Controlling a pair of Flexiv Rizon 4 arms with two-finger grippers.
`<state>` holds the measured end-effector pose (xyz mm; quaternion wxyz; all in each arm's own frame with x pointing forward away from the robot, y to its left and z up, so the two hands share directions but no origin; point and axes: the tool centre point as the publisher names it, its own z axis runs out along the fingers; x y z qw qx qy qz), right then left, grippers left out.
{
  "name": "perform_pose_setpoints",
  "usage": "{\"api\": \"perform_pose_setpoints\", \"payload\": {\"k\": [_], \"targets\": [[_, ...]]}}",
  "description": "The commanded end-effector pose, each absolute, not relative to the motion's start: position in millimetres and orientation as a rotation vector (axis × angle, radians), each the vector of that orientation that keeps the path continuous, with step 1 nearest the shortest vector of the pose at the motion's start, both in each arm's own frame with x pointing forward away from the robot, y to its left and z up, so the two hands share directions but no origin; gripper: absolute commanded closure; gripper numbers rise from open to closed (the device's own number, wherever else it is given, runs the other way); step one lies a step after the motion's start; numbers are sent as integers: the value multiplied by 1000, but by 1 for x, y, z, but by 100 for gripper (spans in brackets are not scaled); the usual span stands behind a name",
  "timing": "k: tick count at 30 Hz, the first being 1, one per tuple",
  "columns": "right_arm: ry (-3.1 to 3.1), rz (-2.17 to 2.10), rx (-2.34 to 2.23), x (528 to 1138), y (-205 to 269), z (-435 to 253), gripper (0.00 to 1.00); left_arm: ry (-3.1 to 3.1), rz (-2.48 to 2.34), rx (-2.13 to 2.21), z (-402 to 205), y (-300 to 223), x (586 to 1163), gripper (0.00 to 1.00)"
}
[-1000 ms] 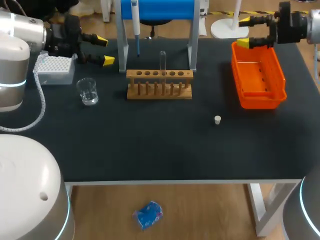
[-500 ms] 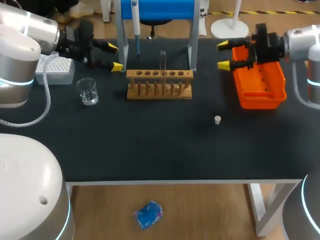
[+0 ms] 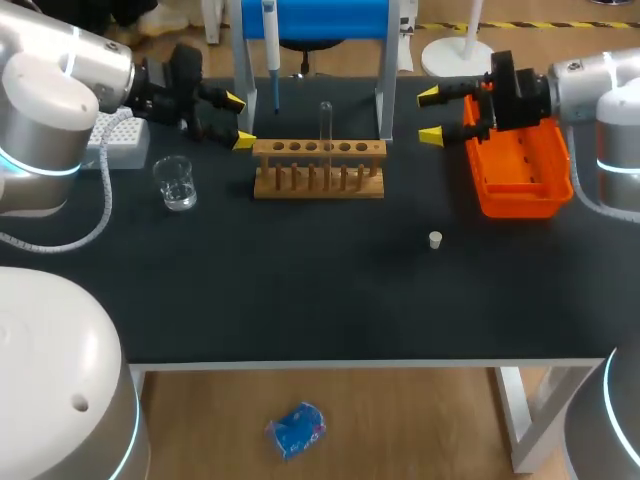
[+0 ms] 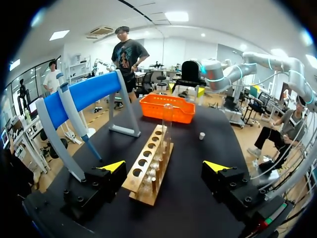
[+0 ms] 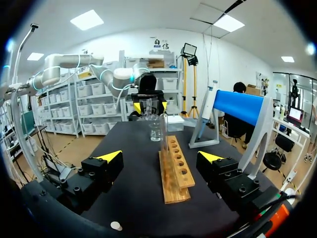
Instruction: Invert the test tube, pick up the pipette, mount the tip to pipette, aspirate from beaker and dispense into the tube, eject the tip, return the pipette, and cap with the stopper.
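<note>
Glass test tube [image 3: 325,122] stands upright in the wooden rack [image 3: 318,170], between the left gripper [image 3: 238,121] and the right gripper [image 3: 429,117]. Both have jaws apart and hold nothing. The tube is likely light, slippery and fragile, so grip its exposed upper wall gently.

Black table [image 3: 300,295]: rack [image 3: 318,170], beaker [image 3: 176,185], stopper [image 3: 435,239], bin [image 3: 517,206], tip box [image 3: 126,150], stand [image 3: 243,92].

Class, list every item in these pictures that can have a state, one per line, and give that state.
Test tube: upright in the rack, no stopper on it.
Pipette: hanging on its stand.
Stopper: loose on the table.
Beaker: upright.
Left gripper: open, empty.
Right gripper: open, empty.
</note>
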<state>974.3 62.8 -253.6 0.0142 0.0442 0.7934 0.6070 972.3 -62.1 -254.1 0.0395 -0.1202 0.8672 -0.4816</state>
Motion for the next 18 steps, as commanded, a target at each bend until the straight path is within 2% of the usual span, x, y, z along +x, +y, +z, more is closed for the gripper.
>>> {"api": "perform_pose_setpoints", "payload": {"k": [1,18], "targets": [[2472,1889,136,975,63,-253,0,2661,-1476,-368,-254,-62,973,0],[2418,2068,95,985,129,-292,0,2697,-1494,-375,-278,-79,977,0]]}}
